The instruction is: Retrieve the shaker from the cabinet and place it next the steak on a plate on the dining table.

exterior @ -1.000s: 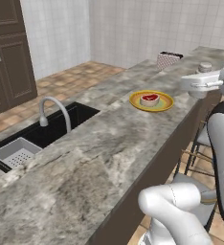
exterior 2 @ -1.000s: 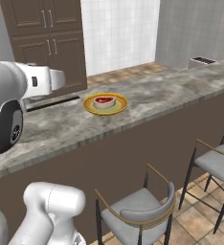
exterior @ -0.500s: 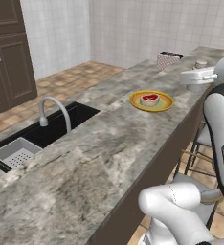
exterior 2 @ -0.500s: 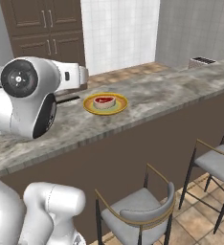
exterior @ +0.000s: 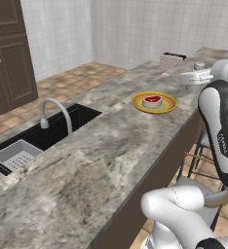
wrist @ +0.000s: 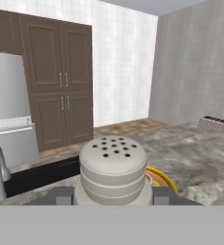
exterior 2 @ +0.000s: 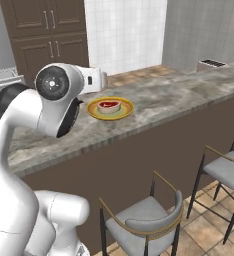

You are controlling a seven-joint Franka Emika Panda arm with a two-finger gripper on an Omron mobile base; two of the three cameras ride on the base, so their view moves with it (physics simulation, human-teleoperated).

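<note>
Gripper [wrist: 113, 195] was clamped on the shaker [wrist: 113, 170], our fingers [wrist: 62, 196] at both sides, holding it above the table [exterior: 101, 146], near the plate [exterior: 154, 102] bearing the steak [exterior: 152, 100].

The pale grey shaker [wrist: 113, 167], its perforated cap up, is held upright above the marbled bench [exterior: 86, 160]. The red steak [exterior: 152, 100] is seen lying on the yellow, orange-rimmed plate [exterior: 140, 104] on that bench.
</note>
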